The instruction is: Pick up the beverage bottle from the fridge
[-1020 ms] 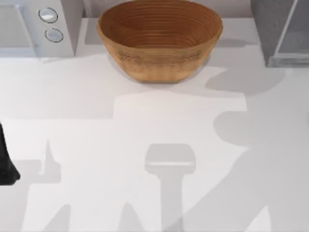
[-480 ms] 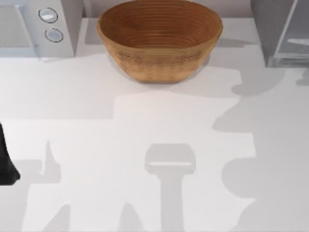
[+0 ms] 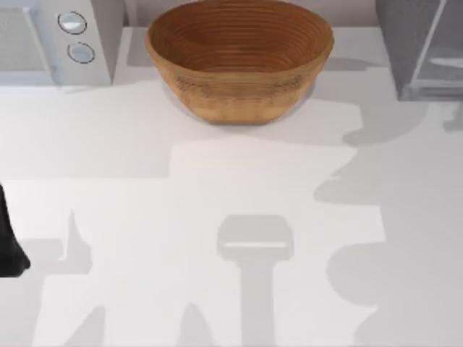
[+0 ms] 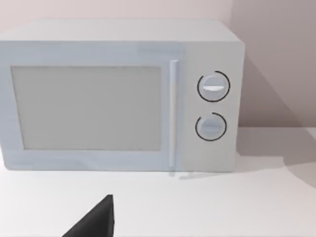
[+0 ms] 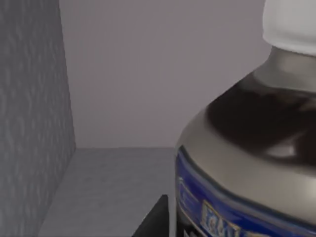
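Bottle (image 5: 247, 163) stands upright inside the fridge (image 5: 29, 123), close to your right wrist camera. Rigid, smooth, likely slippery: take the labelled body, below the cap (image 5: 291, 22). Jaws' state: cannot tell

White table (image 3: 217, 181), woven bowl (image 3: 239, 58) (back centre), microwave (image 3: 51, 43), fridge (image 3: 419, 47).
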{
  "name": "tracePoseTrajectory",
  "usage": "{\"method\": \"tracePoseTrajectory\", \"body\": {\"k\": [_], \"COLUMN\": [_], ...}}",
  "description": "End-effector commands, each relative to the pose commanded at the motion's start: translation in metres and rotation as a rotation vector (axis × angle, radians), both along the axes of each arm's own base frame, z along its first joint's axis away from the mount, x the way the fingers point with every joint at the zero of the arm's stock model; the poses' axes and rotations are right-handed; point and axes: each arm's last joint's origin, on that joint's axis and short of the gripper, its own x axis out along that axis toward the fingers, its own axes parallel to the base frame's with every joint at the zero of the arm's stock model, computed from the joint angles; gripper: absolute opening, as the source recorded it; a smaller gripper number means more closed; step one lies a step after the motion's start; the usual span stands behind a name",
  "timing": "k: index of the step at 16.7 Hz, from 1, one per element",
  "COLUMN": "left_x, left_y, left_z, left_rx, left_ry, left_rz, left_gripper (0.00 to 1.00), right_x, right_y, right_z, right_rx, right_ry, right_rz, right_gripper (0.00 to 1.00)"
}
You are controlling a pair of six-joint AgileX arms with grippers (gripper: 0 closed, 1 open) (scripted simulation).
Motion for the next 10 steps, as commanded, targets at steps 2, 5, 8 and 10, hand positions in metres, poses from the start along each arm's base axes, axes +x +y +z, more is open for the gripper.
{"method": "tracePoseTrajectory", "body": {"k": [2, 5, 8, 10], "left_x": [0.0, 0.0, 0.0, 0.0], "left_y": [0.0, 0.0, 0.0, 0.0], "left_z": [0.0, 0.0, 0.0, 0.0], "left_rx": [0.0, 0.0, 0.0, 0.0], "left_ry": [0.0, 0.0, 0.0, 0.0], "left_rz": [0.0, 0.0, 0.0, 0.0], "left_gripper": [1.0, 1.0, 1.0, 1.0], "right_x": [-0.009, -0.036, -0.079, -0.115], "right_y": [0.007, 0.021, 0.04, 0.052], "right_z": [0.008, 0.027, 0.048, 0.056], "right_rx": [0.001, -0.001, -0.006, -0.008], "right_ry": [0.007, 0.008, -0.005, -0.023], "right_rz": [0.001, 0.0, -0.003, -0.003], "right_gripper": [0.0, 0.0, 0.0, 0.0]}}
